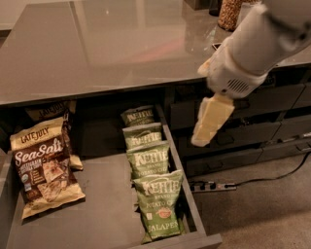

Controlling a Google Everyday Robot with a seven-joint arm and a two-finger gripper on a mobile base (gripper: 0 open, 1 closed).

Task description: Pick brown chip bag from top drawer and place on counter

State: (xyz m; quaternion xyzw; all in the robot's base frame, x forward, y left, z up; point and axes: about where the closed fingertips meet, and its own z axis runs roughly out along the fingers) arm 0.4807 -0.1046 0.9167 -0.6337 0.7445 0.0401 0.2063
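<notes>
The brown chip bag (pixel 43 170) stands tilted at the left of the open top drawer (pixel 104 199), its "Sea Salt" front facing me. A second similar bag (pixel 48 113) shows behind it, partly under the counter's edge. The counter (pixel 112 44) is glossy grey-brown and spans the top of the view. My gripper (pixel 203 135) hangs from the white arm (pixel 257 44), pointing down just right of the drawer's right wall. It is above drawer level, far to the right of the brown bag, and holds nothing that I can see.
Several green Kettle bags (pixel 153 194) stand in a row along the drawer's right side. Closed dark drawer fronts (pixel 272 104) lie right of the gripper. A power strip (pixel 214 186) and cable lie on the floor. A jar (pixel 229 12) stands at the counter's back right.
</notes>
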